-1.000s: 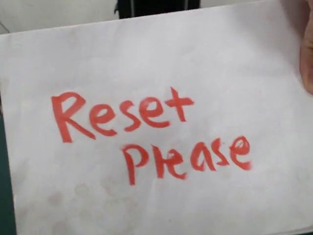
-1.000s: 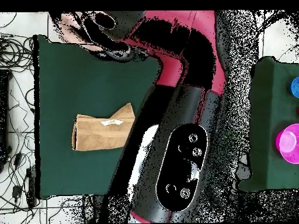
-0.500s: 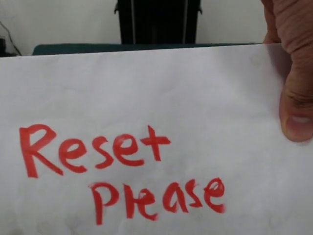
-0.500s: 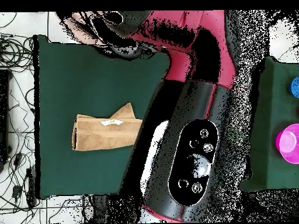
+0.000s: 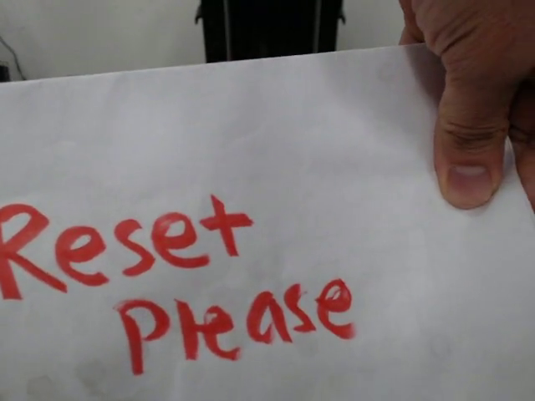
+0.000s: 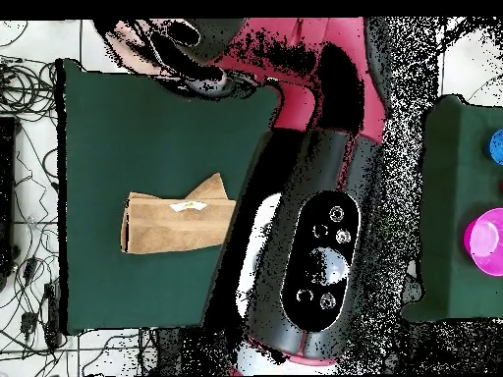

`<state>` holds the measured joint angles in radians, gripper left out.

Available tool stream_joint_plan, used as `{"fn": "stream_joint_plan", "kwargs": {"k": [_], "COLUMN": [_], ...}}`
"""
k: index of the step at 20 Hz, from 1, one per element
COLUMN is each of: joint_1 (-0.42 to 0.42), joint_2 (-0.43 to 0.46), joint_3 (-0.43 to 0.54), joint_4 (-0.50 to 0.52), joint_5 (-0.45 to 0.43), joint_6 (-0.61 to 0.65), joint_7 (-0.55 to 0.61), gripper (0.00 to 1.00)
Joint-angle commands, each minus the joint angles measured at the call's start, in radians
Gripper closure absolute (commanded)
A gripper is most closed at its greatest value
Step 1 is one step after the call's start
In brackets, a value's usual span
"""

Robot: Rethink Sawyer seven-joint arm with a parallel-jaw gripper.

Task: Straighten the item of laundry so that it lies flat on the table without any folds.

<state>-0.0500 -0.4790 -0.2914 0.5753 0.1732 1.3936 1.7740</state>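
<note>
The item of laundry (image 6: 172, 228) is an orange-tan towel lying folded left of the table's (image 6: 118, 128) middle in the overhead view. One corner is turned up into a peak, and a white label (image 6: 187, 206) shows on top. The red and black arm (image 6: 314, 255) looms over the table's right part and covers the towel's right end. Its dark end, with the gripper (image 6: 208, 86), reaches the table's top edge, well away from the towel. The front view shows neither towel nor gripper.
A white paper sign (image 5: 251, 150) with red words "Reset Please" fills the front view, held by a person's hand (image 5: 468, 92). A person (image 6: 133, 39) shows at the overhead view's top edge. A second green surface (image 6: 447, 196) at right carries a pink bowl (image 6: 484, 241). Cables (image 6: 25, 88) lie at left.
The sign has slid left and down in the front view, and the hand has come further in. The arm's big link has shifted slightly overhead. The towel has not moved.
</note>
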Motion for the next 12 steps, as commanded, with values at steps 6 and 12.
{"fn": "stream_joint_plan", "kwargs": {"k": [6, 12], "joint_1": [-0.112, -0.119], "joint_2": [-0.157, -0.162], "joint_3": [0.071, 0.103], "joint_4": [-0.208, -0.213], "joint_5": [0.003, -0.013], "joint_6": [0.064, 0.085], "joint_7": [-0.17, -0.161], "gripper": [0.0, 0.0]}}
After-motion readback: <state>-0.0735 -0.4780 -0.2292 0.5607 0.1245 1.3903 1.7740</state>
